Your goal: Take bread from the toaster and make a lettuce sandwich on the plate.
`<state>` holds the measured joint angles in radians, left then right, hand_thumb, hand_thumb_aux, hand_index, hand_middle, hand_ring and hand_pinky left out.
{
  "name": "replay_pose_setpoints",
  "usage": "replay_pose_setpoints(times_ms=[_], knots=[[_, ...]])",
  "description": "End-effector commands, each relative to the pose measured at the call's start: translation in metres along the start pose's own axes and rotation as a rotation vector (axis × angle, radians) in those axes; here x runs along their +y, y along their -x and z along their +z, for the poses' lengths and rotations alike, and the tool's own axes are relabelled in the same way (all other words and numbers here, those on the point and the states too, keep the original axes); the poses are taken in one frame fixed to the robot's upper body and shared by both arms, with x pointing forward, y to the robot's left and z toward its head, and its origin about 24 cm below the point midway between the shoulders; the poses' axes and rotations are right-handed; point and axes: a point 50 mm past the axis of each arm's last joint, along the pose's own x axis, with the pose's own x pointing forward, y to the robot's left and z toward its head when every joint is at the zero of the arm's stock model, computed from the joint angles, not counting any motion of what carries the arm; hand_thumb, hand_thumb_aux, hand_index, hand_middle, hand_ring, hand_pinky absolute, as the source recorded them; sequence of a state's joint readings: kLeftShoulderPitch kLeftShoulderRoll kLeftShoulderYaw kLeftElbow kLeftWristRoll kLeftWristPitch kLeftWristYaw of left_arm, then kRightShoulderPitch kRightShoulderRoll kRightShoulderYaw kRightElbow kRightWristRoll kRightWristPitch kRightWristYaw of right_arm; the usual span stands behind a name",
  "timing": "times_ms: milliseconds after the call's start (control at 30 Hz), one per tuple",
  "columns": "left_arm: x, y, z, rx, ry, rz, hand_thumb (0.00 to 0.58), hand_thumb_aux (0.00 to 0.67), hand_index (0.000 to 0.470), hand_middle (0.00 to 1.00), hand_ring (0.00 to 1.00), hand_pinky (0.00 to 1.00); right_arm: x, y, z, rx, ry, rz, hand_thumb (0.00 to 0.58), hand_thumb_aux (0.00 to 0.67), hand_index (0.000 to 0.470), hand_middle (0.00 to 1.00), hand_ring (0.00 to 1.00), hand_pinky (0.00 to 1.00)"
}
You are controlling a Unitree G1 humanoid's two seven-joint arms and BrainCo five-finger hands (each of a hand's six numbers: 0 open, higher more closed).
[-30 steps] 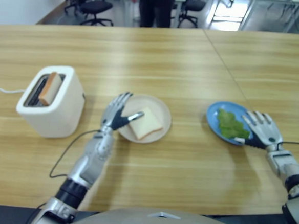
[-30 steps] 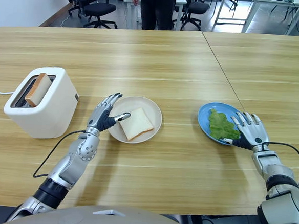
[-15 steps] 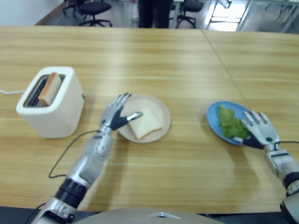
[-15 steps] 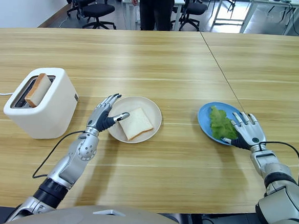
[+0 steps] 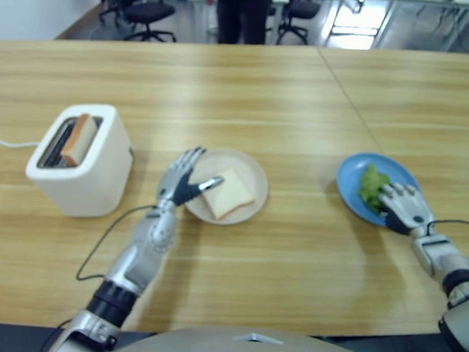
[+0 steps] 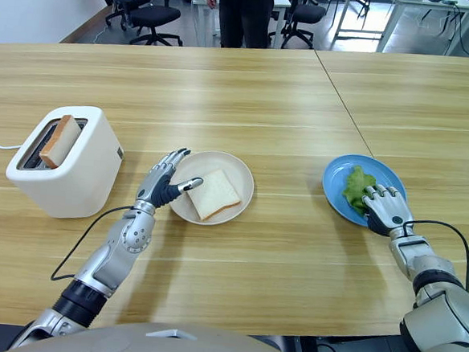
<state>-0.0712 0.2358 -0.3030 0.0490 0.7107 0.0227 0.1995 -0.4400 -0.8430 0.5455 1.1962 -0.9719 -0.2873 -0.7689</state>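
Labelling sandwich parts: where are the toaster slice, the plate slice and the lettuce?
toaster slice [image 6: 59, 139], right eye view, part above the slot.
plate slice [image 6: 215, 194], right eye view, middle of its face.
lettuce [image 6: 353, 186], right eye view, middle of the leaf.

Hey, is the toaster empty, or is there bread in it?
Not empty. A slice of bread stands in one slot of the toaster, poking up above its top. The slot beside it looks dark and empty.

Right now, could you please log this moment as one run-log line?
left hand: open beside beige plate | bread slice: on beige plate | second slice: in toaster | right hand: at lettuce, blue plate
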Motion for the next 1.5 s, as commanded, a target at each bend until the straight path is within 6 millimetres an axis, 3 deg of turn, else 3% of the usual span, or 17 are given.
replay_pose_setpoints(times_ms=[33,233,400,633,833,1000,1133,1233,1333,1500], knots=[[-0.004,0.001,-0.003,0.011,-0.012,-0.018,0.000,0.000,0.000,0.00,0.00,0.00,-0.002,0.003,-0.004,0.006,-0.053,-0.012,0.580,0.670,0.460,1.00,1.00,1.00],[0.000,0.000,-0.004,0.010,-0.002,0.008,0.000,0.000,0.000,0.00,0.00,0.00,-0.028,0.001,-0.009,-0.003,-0.150,-0.175,0.580,0.670,0.460,1.00,1.00,1.00],[0.010,-0.003,-0.015,0.067,0.086,0.068,0.000,0.000,0.000,0.00,0.00,0.00,-0.070,-0.001,0.004,-0.064,-0.245,-0.372,0.580,0.670,0.460,1.00,1.00,1.00],[0.024,-0.003,-0.035,0.157,0.444,0.157,0.000,0.000,0.000,0.00,0.00,0.00,-0.140,-0.002,0.064,-0.228,-0.343,-0.572,0.580,0.670,0.460,1.00,1.00,1.00],[0.026,-0.005,-0.044,0.178,0.622,0.186,0.000,0.000,0.000,0.00,0.00,0.00,-0.170,-0.014,0.125,-0.388,-0.432,-0.610,0.580,0.670,0.460,1.00,1.00,1.00],[0.021,-0.007,-0.044,0.183,0.678,0.166,0.000,0.000,0.000,0.00,0.00,0.00,-0.165,-0.033,0.180,-0.515,-0.472,-0.524,0.580,0.670,0.460,1.00,1.00,1.00],[0.017,-0.008,-0.041,0.176,0.687,0.147,0.000,0.000,0.000,0.00,0.00,0.00,-0.136,-0.040,0.218,-0.594,-0.467,-0.383,0.580,0.670,0.460,1.00,1.00,1.00],[0.015,-0.007,-0.040,0.176,0.687,0.138,0.000,0.000,0.000,0.00,0.00,0.00,-0.117,-0.041,0.226,-0.608,-0.458,-0.315,0.580,0.670,0.460,1.00,1.00,1.00],[0.012,-0.007,-0.039,0.179,0.678,0.125,0.000,0.000,0.000,0.00,0.00,0.00,-0.098,-0.039,0.220,-0.580,-0.460,-0.264,0.580,0.670,0.460,1.00,1.00,1.00],[0.008,-0.006,-0.039,0.187,0.664,0.115,0.000,0.000,0.000,0.00,0.00,0.00,-0.089,-0.034,0.213,-0.574,-0.447,-0.244,0.580,0.670,0.460,1.00,1.00,1.00]])
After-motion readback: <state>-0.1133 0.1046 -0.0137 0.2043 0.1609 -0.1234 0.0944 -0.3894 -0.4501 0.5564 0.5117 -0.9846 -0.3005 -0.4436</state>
